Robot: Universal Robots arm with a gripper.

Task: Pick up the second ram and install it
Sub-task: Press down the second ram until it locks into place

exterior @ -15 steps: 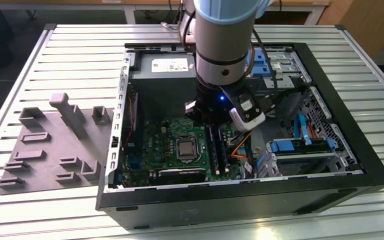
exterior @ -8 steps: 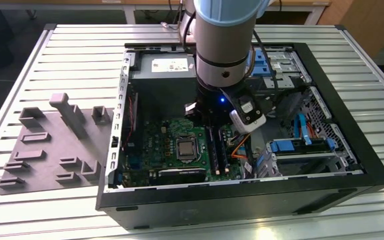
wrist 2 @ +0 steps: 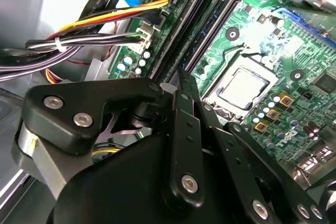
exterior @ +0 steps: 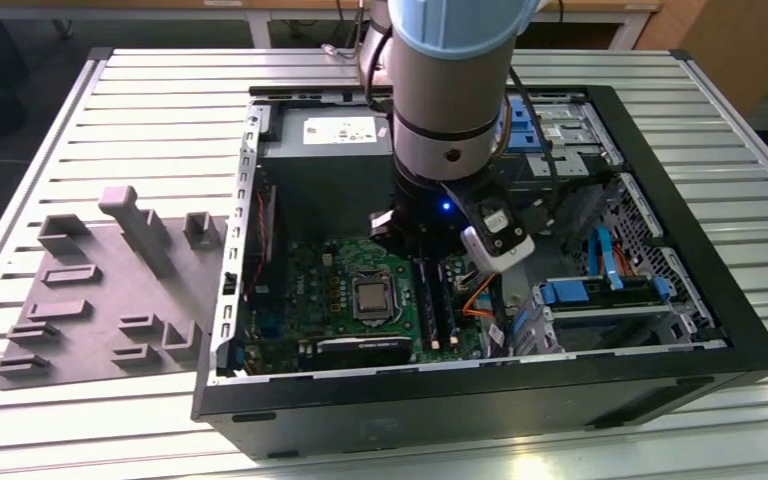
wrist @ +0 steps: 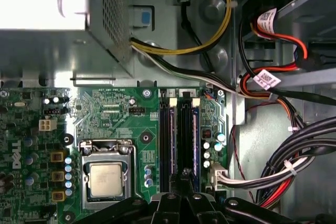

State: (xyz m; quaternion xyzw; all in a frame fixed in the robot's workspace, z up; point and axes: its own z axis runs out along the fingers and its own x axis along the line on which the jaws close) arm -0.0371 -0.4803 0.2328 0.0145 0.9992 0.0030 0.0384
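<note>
The arm point(exterior: 451, 100) is reaching steeply down into the open computer case point(exterior: 491, 405), which is lying on its side on the slatted counter point(exterior: 157, 100). Its wrist is hanging over the green motherboard point(exterior: 317, 290), just beside the processor socket point(exterior: 373, 297), on the socket's far side from the grey holder tray point(exterior: 104, 290) that is sitting on the counter outside the case.

In both wrist views the gripper point(wrist: 184, 174) is pointing straight at the board, with its black fingers point(wrist 2: 181, 93) drawn together into one narrow tip and no gap showing between them. That tip is hovering over the pair of long memory slots running alongside the processor socket point(wrist: 105, 174), toward the end of the slots nearer the grey power supply point(exterior: 324, 170).

The second ram point(wrist: 193, 135) is appearing as a thin dark blue strip standing on edge in the slot farther from the processor socket, directly in line with the gripper tip. A similar blue strip is sitting in the slot nearer the socket. Whether the fingertips are actually touching the stick's top edge is hard to tell, since the gripper's own body is covering that spot. Bundled cables point(wrist: 294, 161) are trailing past the slots on the side away from the processor socket.
</note>
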